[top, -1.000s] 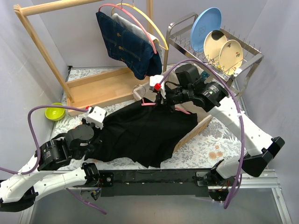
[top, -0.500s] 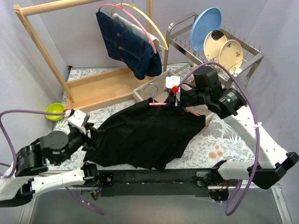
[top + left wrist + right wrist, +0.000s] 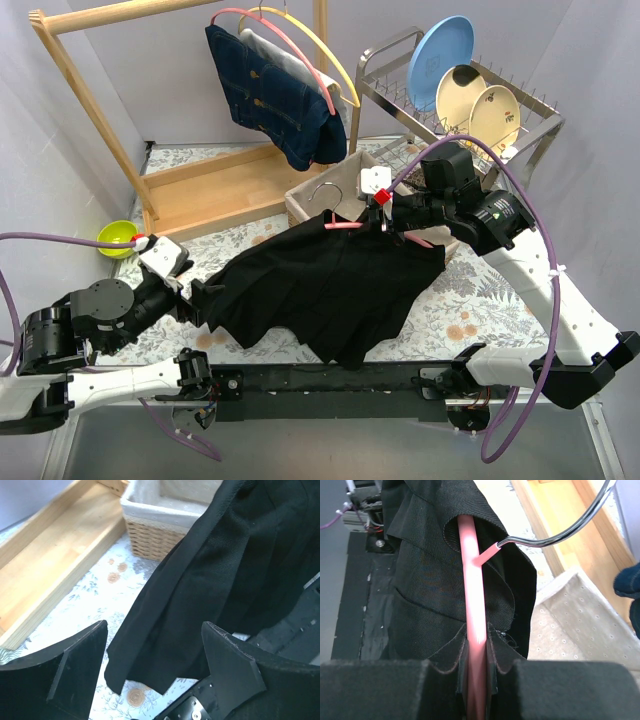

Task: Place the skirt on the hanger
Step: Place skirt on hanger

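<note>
Skirt of black pleated cloth (image 3: 320, 290), one only, waistband wrapped over the bar of one pink hanger with a wire hook (image 3: 474, 595), spread out below it over the floral table cover (image 3: 470, 300). Right gripper (image 3: 476, 667) clamped on that pink bar, cloth bunched on either side. Left gripper (image 3: 155, 626) spread wide, grasping nothing, just beside the skirt's lower corner. Behind: one wooden garment rack (image 3: 90, 110) carrying two more hangers, pink (image 3: 300, 48) and yellow (image 3: 335, 55), plus one dark denim garment (image 3: 275, 95); one lined wicker basket (image 3: 310, 195); one lime-green bowl (image 3: 117, 239); one wire dish rack (image 3: 385, 85) with three plates, one blue (image 3: 440, 60), two cream (image 3: 460, 92) (image 3: 494, 115).
</note>
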